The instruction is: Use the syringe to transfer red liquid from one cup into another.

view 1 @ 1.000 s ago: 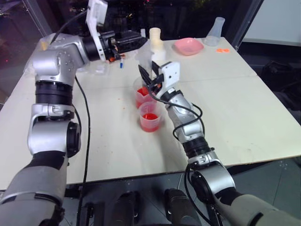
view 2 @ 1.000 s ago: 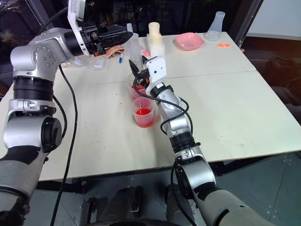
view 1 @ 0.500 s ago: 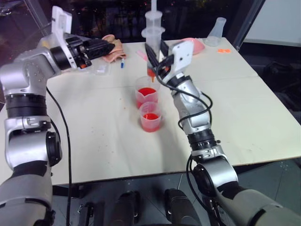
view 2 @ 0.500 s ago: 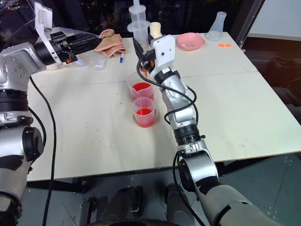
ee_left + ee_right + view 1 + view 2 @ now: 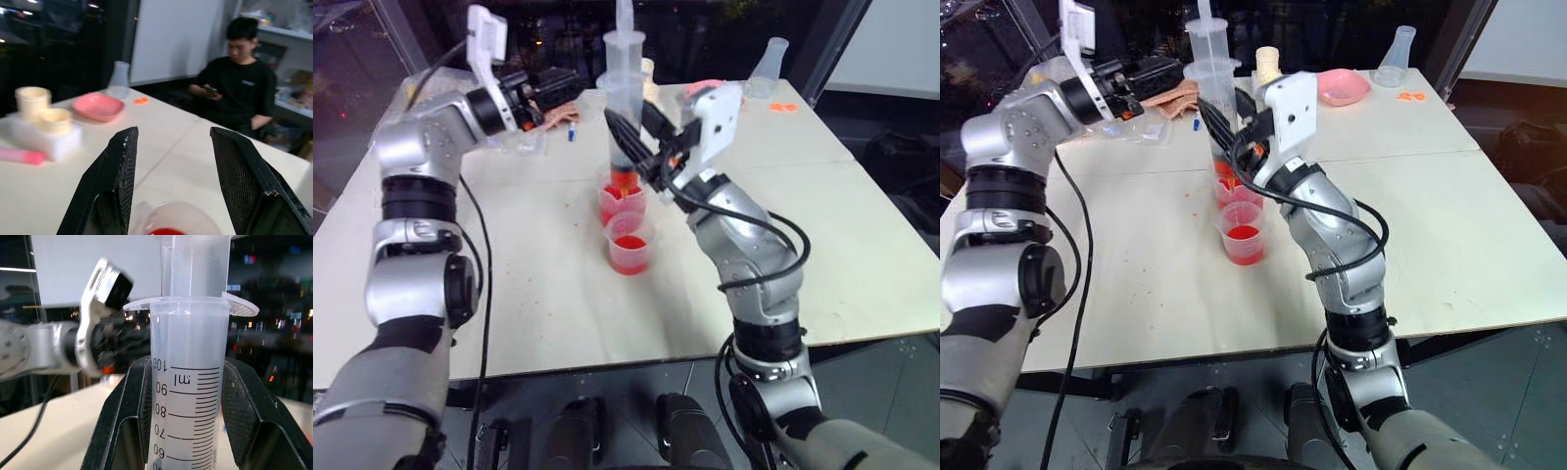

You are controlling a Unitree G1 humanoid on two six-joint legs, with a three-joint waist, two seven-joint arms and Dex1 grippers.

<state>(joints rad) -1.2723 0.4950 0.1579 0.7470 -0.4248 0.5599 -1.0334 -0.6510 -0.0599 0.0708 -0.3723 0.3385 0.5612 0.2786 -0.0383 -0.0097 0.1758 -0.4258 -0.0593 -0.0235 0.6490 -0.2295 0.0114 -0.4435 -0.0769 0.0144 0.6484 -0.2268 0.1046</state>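
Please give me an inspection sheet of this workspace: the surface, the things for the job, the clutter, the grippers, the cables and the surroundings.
Surface: pale table, small specks.
Job's things: syringe upright, tip over the taller cup; shorter cup just in front; both hold red liquid.
Clutter: pink dish, clear flask, cream containers, cloth at the far edge.
Grippers: right gripper shut on the syringe barrel; left gripper open, holding nothing.
Cables: black cables along both arms.
Surroundings: seated person, dark windows.
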